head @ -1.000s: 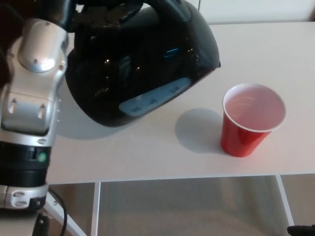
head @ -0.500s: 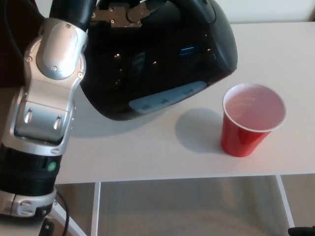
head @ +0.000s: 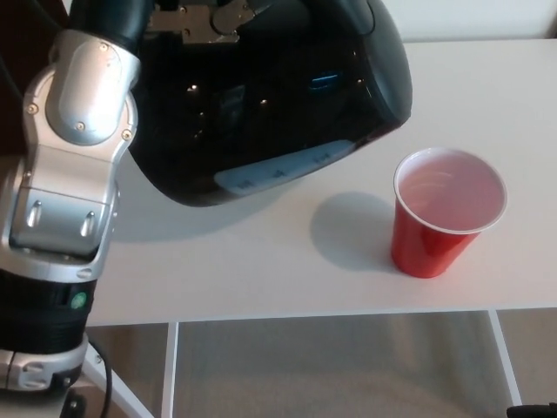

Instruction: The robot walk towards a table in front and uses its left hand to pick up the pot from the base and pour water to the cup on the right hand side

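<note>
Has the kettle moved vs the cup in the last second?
Yes. The red cup sits in the same spot, while the black kettle swung right toward it, then eased slightly back left.

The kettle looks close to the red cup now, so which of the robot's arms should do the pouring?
The left. Its left hand is up at the top of the black pot, lifted and tilted beside the red cup. Only a tip of the right hand is in view.
</note>
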